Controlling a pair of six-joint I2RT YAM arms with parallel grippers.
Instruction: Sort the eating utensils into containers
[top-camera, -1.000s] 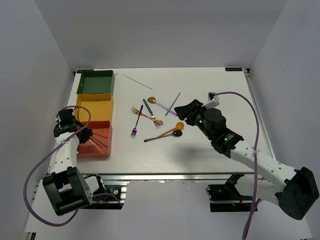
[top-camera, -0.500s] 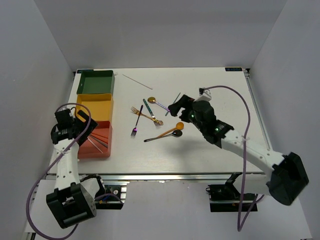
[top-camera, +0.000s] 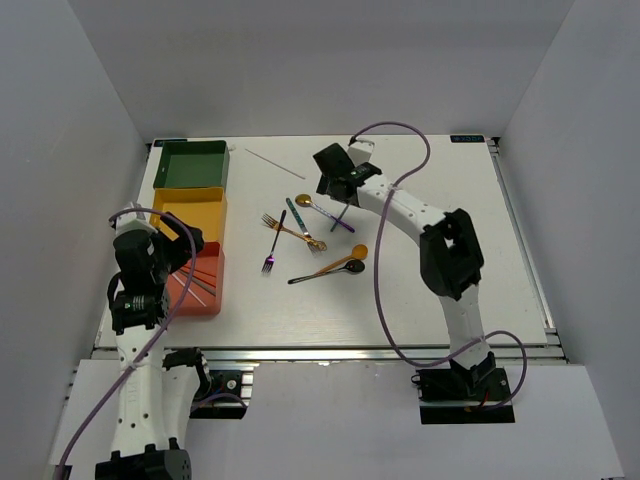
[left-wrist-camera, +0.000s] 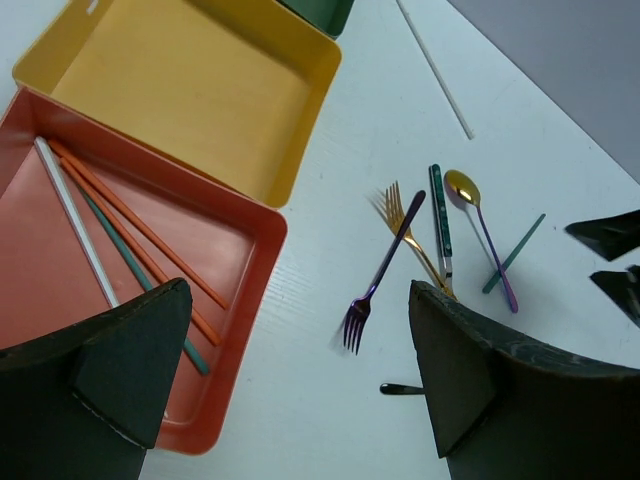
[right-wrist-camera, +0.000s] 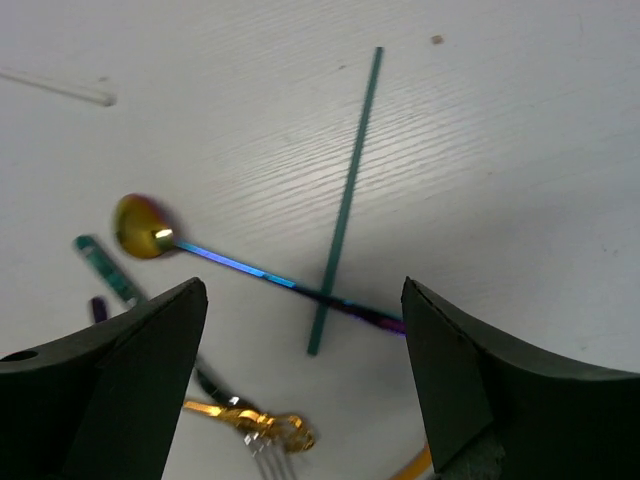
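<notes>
A white tabletop (top-camera: 420, 290) with a faint wood grain sat inside a plain enclosure of pale grey walls (top-camera: 330, 60). Along its left edge three shallow trays stood in a row, touching: a dark green tray (top-camera: 190, 165) farthest back, a yellow tray (top-camera: 188, 212) in the middle, and an orange-red tray (top-camera: 195, 285) nearest, which held several chopsticks (left-wrist-camera: 130, 240). Loose utensils lay near the middle of the tabletop: a purple fork (top-camera: 272, 243), a gold fork (top-camera: 290, 230), a gold-bowled spoon (top-camera: 322, 210) crossed by a teal chopstick (right-wrist-camera: 345, 205), and a white chopstick (top-camera: 273, 163) farther back. The left claw (top-camera: 172, 245) hung spread and empty over the orange-red tray. The right claw (top-camera: 335, 185) hung spread and empty above the teal chopstick.
</notes>
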